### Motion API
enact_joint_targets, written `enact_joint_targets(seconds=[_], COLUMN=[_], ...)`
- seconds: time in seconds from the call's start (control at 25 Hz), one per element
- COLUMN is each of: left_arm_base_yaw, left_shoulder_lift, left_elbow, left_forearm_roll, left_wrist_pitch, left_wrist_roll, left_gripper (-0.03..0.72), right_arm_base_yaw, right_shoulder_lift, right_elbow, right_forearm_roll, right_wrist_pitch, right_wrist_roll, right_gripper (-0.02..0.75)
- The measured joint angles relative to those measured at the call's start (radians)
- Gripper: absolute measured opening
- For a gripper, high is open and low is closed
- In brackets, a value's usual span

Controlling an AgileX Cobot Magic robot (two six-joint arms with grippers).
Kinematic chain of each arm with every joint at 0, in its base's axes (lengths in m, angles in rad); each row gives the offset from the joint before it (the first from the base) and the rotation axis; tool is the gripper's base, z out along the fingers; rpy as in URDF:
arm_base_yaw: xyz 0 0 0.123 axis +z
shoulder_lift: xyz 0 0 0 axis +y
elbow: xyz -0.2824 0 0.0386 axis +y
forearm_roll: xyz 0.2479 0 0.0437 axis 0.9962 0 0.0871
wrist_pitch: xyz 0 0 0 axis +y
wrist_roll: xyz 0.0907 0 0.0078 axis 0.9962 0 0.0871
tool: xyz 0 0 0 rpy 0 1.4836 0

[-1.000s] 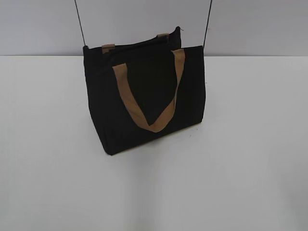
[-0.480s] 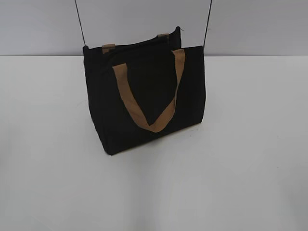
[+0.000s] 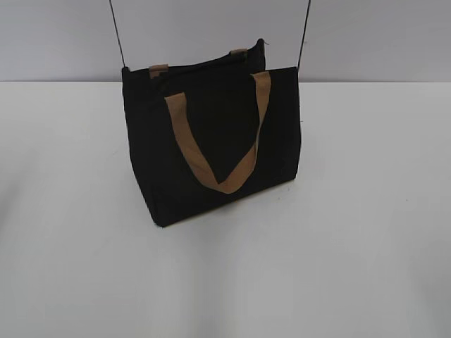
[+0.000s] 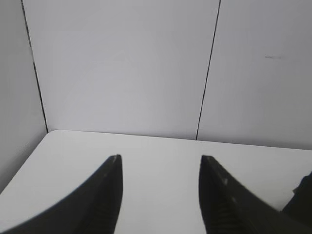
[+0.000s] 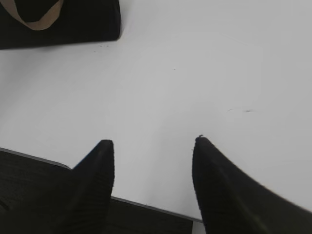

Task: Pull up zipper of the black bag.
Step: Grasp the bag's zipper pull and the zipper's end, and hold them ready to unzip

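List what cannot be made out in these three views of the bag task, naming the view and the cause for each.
1. Zipper pull: exterior view, too small and dark against the black bag's top edge.
2. Whether the top is zipped: exterior view, the front panel hides it.
3. Bag in the right wrist view: cut off by the top edge.
4. Left gripper and right gripper: jaws apart, but both arms are outside the exterior view.

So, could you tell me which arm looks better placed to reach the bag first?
Probably the right: the right gripper faces bare table, with the black bag off to its left. The left gripper points at the back wall.
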Motion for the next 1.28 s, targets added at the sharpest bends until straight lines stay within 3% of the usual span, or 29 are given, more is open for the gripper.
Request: enact_joint_targets(seconds=[0.16,0.64,0.96,1.28], left_arm_base_yaw=[-0.048,-0.324,-0.345,-0.345], left_shoulder_lift=[0.200,0.745,1.001,1.155], left_elbow=[0.018,0.019,0.018,0.019], left_forearm_roll=[-0.010,-0.008,0.017,0.231], left_wrist_pitch=[-0.148,-0.568,-0.819,-1.016], left_wrist_roll=[-0.004,-0.021,-0.062,-0.086], left_gripper=[0.361,0.324,0.318,0.317], right_arm_base_yaw=[0.000,0.000,0.000,0.000], right_shoulder_lift=[0.000,0.000,0.000,0.000], right_elbow=[0.000,0.000,0.000,0.000], right_forearm_roll=[0.000,0.000,0.000,0.000], right_wrist_pitch=[0.000,0.000,0.000,0.000], right_wrist_roll=[0.001,0.000,0.000,0.000], right_gripper=[0.398,0.398,0.398,0.398])
